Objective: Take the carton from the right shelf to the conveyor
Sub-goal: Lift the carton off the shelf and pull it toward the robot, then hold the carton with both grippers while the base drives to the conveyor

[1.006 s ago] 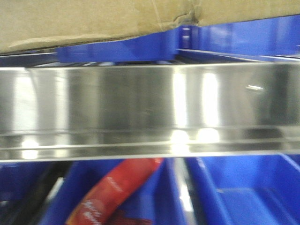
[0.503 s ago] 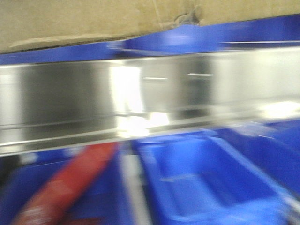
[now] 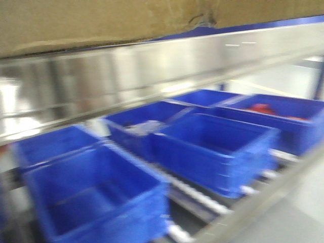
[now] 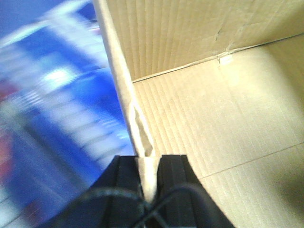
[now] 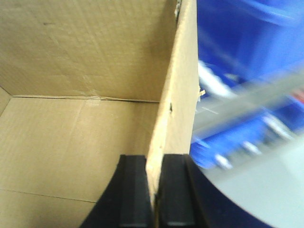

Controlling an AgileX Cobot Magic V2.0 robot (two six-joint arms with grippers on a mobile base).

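The carton (image 3: 101, 23) is hanging across the top of the front view, its lower edge lying above the shelf rail (image 3: 126, 81); contact between the two cannot be determined. The left gripper (image 4: 148, 171) is clamping the carton's left wall, one black jaw inside and one outside. The right gripper (image 5: 154, 173) is clamping the right wall the same way. Below the rail, open blue bins (image 3: 212, 147) are sitting in rows on rollers (image 3: 202, 198).
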